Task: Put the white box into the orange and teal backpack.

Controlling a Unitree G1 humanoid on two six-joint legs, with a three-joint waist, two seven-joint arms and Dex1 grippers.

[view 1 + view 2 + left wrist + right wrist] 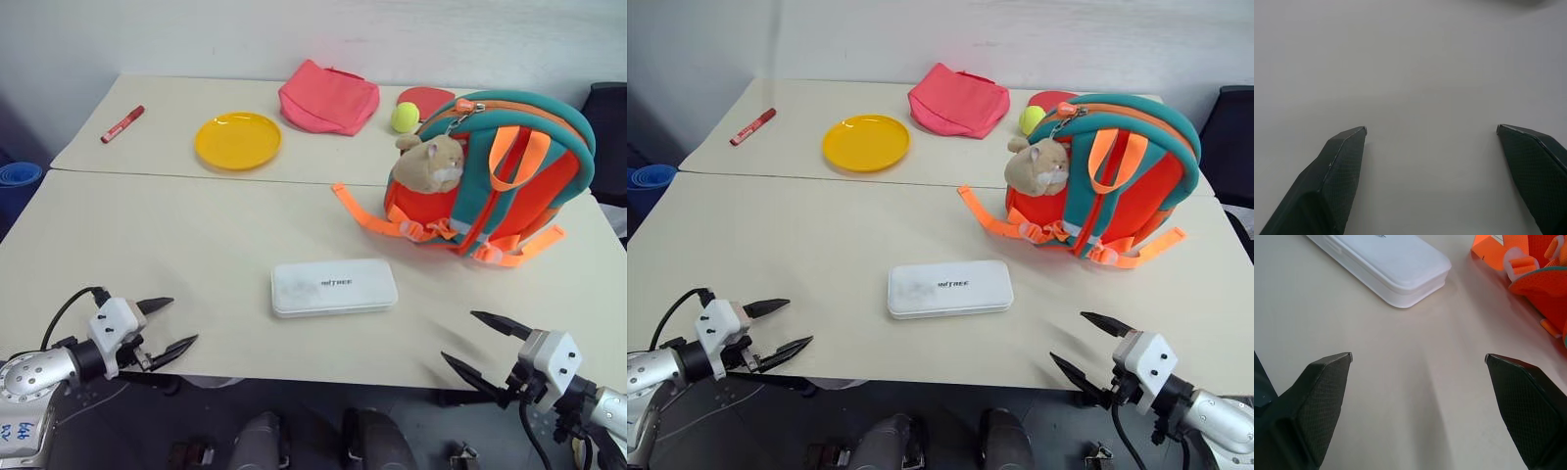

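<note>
Since the white box (334, 287) lies flat and untouched near the front edge of the table (147, 245), between the two arms, the left gripper (174, 323) and right gripper (476, 343) hover at that edge with jaws spread wide and empty, seemingly ready to close in from either end. Behind it and to the right, the orange and teal backpack (509, 166) stands propped, plush hamster (431, 163) facing forward, its top zipper looking partly undone, probably to receive the box.
</note>
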